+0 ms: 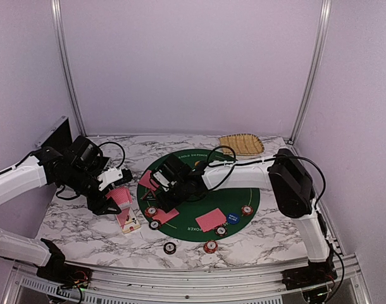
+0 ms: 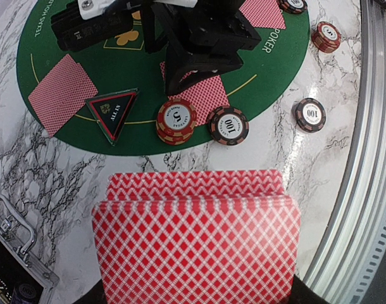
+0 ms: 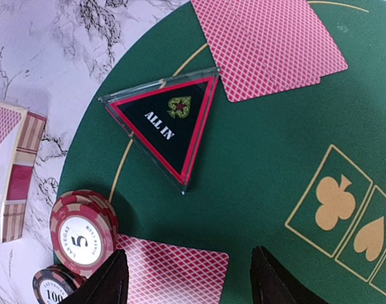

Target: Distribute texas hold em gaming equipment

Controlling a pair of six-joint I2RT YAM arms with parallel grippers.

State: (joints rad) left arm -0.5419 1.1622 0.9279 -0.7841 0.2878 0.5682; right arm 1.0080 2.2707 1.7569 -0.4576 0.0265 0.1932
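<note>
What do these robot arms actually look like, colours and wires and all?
Both the left arm and right arm are white, tube-like segments joined by chunky black blocks. Black cables loop loosely along them. The right gripper has dark, tapered fingers.

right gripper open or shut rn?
Open. In the right wrist view the right gripper has its fingers wide apart, gripping nothing; a red-backed card lies flat on the green mat beneath them.

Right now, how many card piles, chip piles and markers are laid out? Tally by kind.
Card piles: 3
Chip piles: 6
Marker buttons: 2
Total: 11
</note>
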